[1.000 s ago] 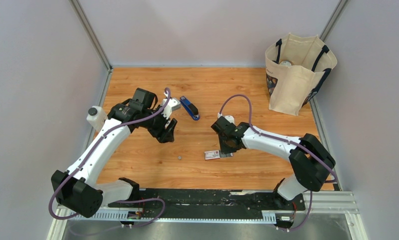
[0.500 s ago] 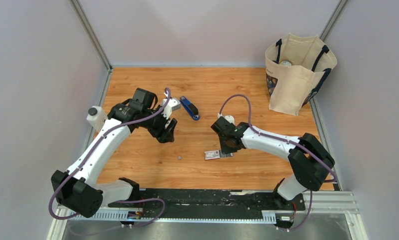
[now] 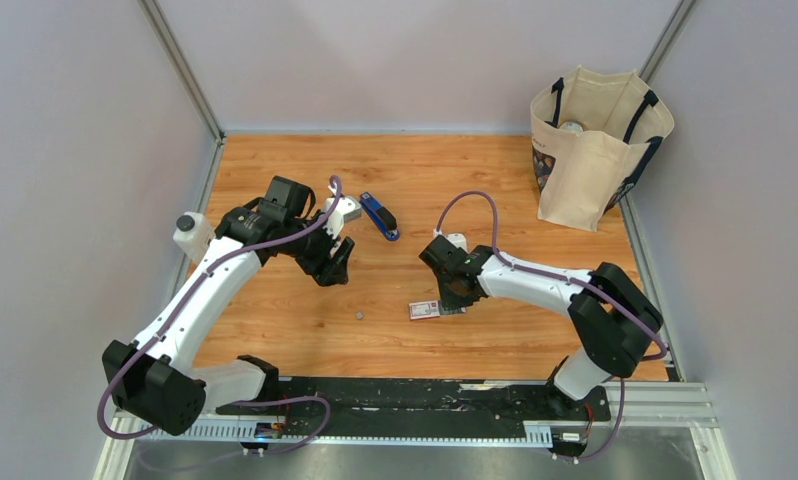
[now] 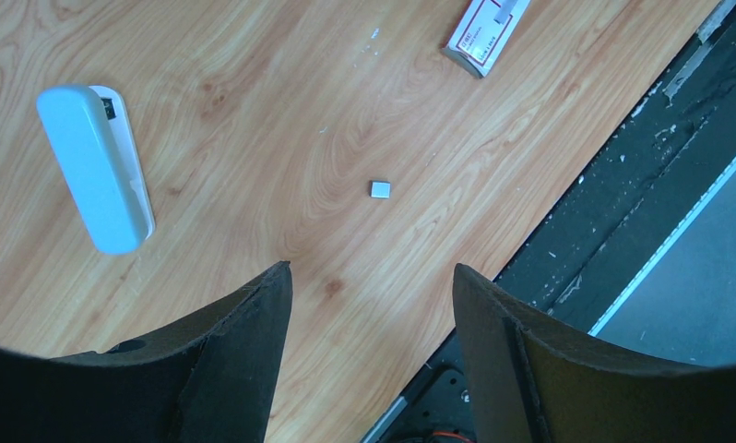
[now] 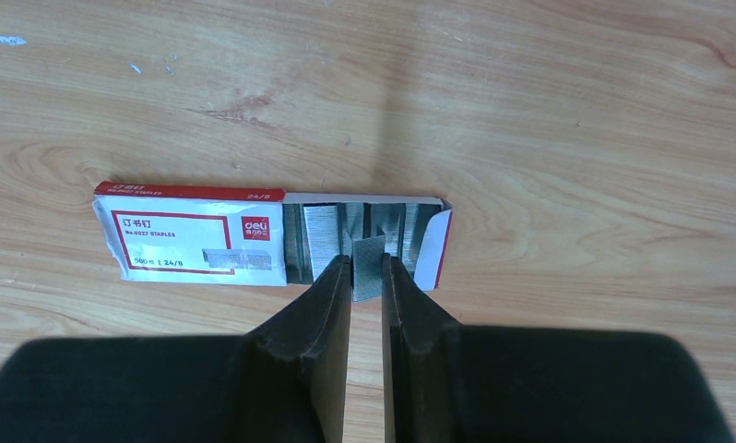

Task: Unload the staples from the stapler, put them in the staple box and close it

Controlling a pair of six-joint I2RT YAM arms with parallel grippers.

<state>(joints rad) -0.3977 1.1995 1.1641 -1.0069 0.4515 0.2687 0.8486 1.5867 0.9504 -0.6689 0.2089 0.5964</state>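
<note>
The dark-blue stapler lies on the wooden table, behind and between the arms. My right gripper is shut on a short silver strip of staples, held on edge over the open grey tray of a red-and-white box. In the top view that gripper sits at the box's right end. A tiny grey staple bit lies loose on the wood, seen from above as a small grey bit. My left gripper hovers open and empty above the table, left of the stapler.
A pale grey-blue oblong block lies by the left arm. A white bottle stands at the left edge. A beige tote bag stands at the back right. A black rail runs along the near edge.
The right arm's elbow has shifted slightly left. Both grippers and the objects stay as they were.
</note>
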